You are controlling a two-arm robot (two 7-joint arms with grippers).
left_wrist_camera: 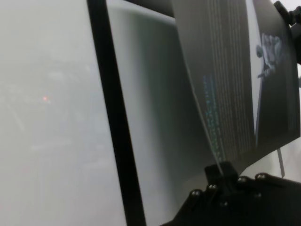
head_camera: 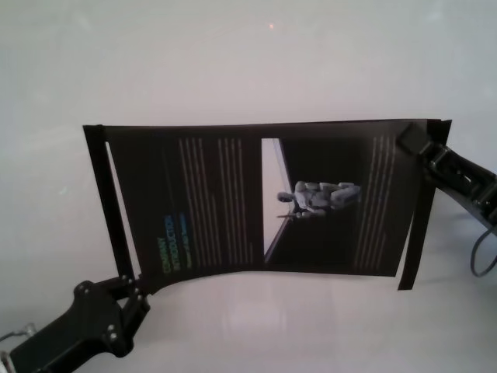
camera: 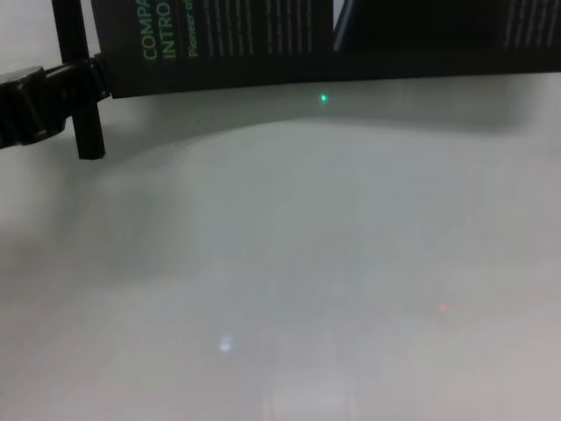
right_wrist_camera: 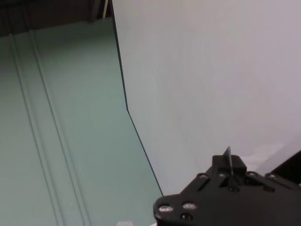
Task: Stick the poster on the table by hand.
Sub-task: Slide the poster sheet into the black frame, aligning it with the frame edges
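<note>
The poster (head_camera: 264,203) is held up off the worktop (head_camera: 248,62), stretched between both arms, printed face toward the robot, with a shadow under its lower edge in the chest view. Its lower edge bows upward in the middle, so it is sagging or curling, not taut.

The left hand (head_camera: 133,289) is down at about 7 o'clock in the head view, clamped on the poster's lower left corner; the left wrist view shows the sheet's thin edge pinched between the closed fingertips. The right hand (head_camera: 415,140) is at about 2 o'clock, at the upper right corner. In the right wrist view a sliver of sheet stands up between its fingertips, so it looks clamped on that corner too.

A narrow black strip (head_camera: 109,206) runs down the left edge and another narrow strip (head_camera: 418,233) lies on the worktop by the right edge, its lower end past the poster's bottom. I would guess these are marks on the worktop for where the poster goes, though I cannot tell for sure.

The sheet looks light, thin and floppy, glossy enough to slip, and easy to crease. Diagonal corners seem a fair hold, since they keep it spread. Lowering it, I would expect trouble if the middle touches down wrinkled. It should probably be kept gently taut and laid down one edge first.
</note>
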